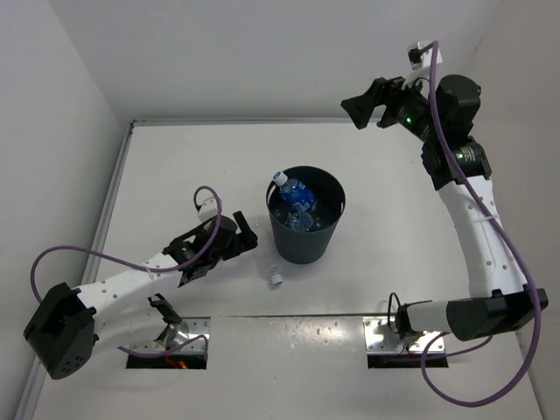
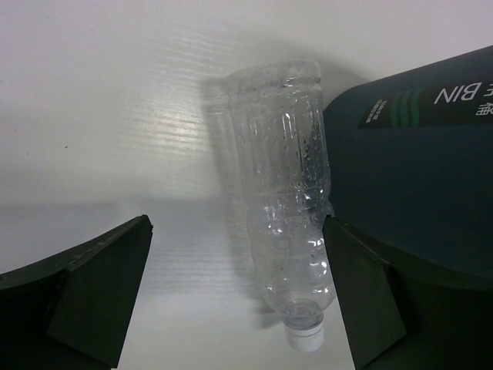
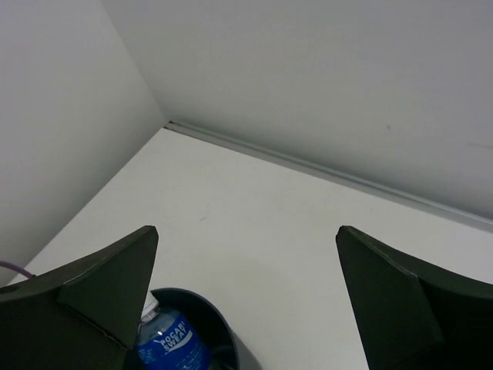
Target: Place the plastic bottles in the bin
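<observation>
White table [image 1: 175,175], white walls. At centre, bin [image 1: 302,247] holding bottles, a blue-labelled one [image 1: 293,192] poking above the rim. On the table, one clear bottle [image 2: 289,193], flat on its side hard by the bin's wall, white cap toward the arms. Short of it and above the table, left gripper [image 2: 237,227] spread wide, touching nothing. High by the far corner, right gripper [image 1: 354,109] parted, empty. Probably light, thin-walled, crushable, slick, apt to roll. Best pinched gently across mid-body.

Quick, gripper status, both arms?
Left gripper: open, empty, a clear bottle lying just ahead.
Right gripper: open, empty.
</observation>
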